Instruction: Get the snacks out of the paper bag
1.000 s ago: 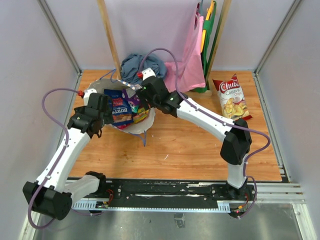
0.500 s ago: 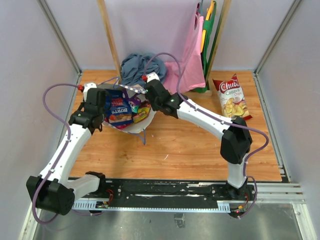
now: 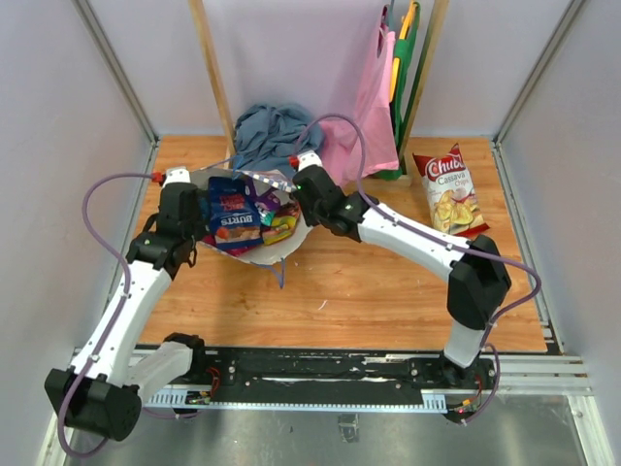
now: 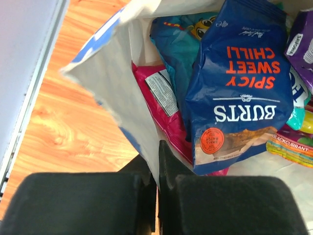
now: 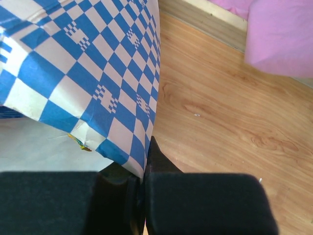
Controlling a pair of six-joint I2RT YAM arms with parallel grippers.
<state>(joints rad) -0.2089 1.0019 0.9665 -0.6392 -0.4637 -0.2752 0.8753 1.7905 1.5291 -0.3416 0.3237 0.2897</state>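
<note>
Pinching opposite rims of paper bag (image 4: 122,88), left hand (image 4: 157,166), right hand (image 5: 145,169), snacks (image 4: 239,88) lying between them

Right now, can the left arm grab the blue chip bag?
Probably not yet: the left gripper pinches the edge of the paper bag. The blue chip bag lies close, uncovered, if it lets go.

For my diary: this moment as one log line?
left gripper: shut on paper bag | right gripper: shut on paper bag | Burts packet: inside
</note>
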